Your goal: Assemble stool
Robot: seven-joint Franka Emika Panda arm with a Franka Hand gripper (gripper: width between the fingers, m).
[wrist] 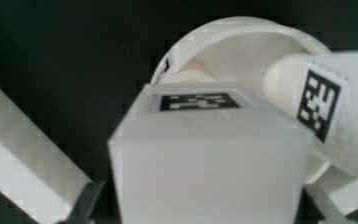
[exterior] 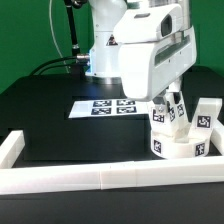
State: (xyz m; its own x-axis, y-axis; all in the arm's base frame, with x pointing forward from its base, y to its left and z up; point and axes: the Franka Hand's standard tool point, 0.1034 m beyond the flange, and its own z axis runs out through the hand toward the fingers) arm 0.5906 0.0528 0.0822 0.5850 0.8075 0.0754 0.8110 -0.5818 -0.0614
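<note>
Currently the pincer [exterior: 172,103] is clamped on a tagged leg [wrist: 211,160] above the seat [exterior: 180,146]. Another leg [exterior: 207,117] stands at the seat's 2 o'clock in the exterior view, on the seat.

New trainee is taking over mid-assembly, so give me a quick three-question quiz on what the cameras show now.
1. True or false: the marker board lies on the exterior view's right of the round seat.
2. In the wrist view, what sits between the gripper's fingers? A) a tagged leg B) the border rail C) the marker board
3. Fill in: a second leg stands on the exterior view's ____ of the seat.

Key
1. False: the marker board lies to the left of the round seat.
2. A: the gripper straddles the tagged leg.
3. Right: the second leg.
</note>
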